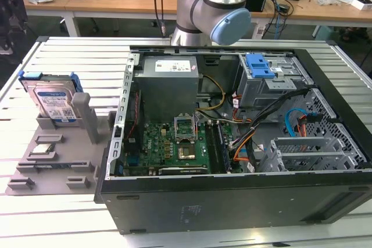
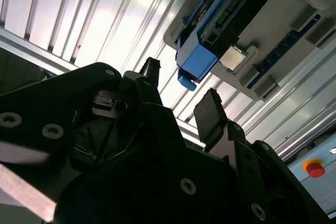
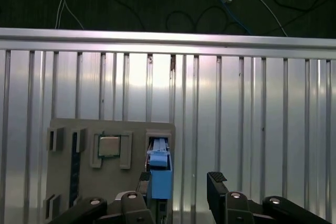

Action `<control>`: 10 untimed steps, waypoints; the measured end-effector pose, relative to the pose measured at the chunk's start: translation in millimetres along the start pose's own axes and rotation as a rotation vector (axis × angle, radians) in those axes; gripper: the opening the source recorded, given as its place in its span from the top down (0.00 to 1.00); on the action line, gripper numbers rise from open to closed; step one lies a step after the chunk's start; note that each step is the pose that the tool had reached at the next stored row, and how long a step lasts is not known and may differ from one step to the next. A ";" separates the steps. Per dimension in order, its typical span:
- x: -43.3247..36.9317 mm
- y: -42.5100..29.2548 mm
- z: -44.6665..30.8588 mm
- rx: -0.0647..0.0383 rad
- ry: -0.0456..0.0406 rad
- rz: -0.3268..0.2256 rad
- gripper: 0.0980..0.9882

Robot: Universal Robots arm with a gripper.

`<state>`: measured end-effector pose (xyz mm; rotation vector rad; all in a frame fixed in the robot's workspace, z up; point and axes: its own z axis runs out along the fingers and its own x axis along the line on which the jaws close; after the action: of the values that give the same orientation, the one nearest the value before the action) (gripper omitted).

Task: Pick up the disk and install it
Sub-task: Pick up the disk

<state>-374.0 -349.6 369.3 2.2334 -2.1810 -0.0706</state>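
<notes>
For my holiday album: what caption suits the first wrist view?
Open black hand above the blue-railed silver hard drive standing in its grey plastic holder.

Your table [image 1: 58,219] carries a tray [image 1: 70,143] on the exterior view's left and a computer case [image 1: 232,201] on its right.
You find the disk [image 1: 53,101] standing on edge at the tray's far end, with the chip [image 1: 40,149] lying in a pocket in front of it. Inside the case, the drive cage [image 1: 267,85] sits in the near right corner. The arm [image 1: 212,10] rises behind the case. In the first wrist view, the gripper [image 3: 179,179] hangs near the disk's end, fingers apart.
</notes>
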 end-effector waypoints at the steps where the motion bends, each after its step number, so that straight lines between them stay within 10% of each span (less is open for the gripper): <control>1: 0.1 -0.4 0.9 0.000 0.0009 0.000 0.50; 10: 15.9 -11.1 12.6 0.000 0.0041 0.000 0.50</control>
<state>-363.1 -365.0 355.9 2.2313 -2.1792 -0.0660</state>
